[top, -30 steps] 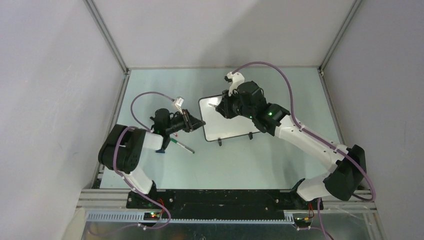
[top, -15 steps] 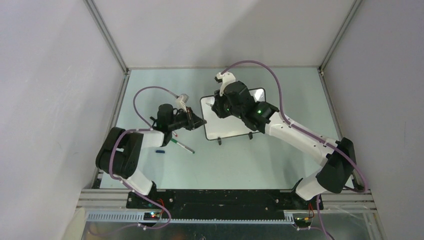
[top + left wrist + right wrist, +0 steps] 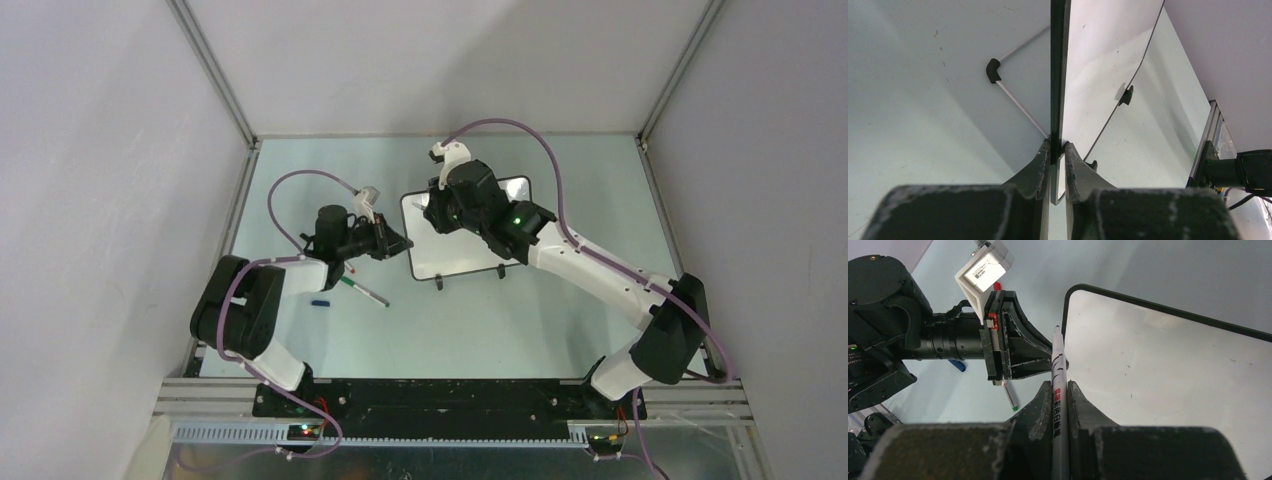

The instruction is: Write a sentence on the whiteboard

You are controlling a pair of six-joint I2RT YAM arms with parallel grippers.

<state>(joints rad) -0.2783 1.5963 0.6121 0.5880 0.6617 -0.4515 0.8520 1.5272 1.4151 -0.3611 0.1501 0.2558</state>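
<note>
Left tool: closed on the 9 o'clock edge of the whiteboard, which sits mid-tabletop. Left arm points toward 3 o'clock.

Right tool: clamped on a white marker, tip at the board's 10 o'clock corner; contact cannot be determined. Right arm extends from 5 o'clock toward 10 o'clock.

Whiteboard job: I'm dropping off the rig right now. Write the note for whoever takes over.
Left gripper: shut on the whiteboard, pinching its frame edge.
Right gripper: shut on the marker, tip near the board's corner by the left gripper; cannot tell whether it touches.
Done: board held, marker in gripper.
Left: all the writing; the visible board surface is blank.
Spare: a green-tipped pen and a small blue item lie on the table by the left arm.
</note>
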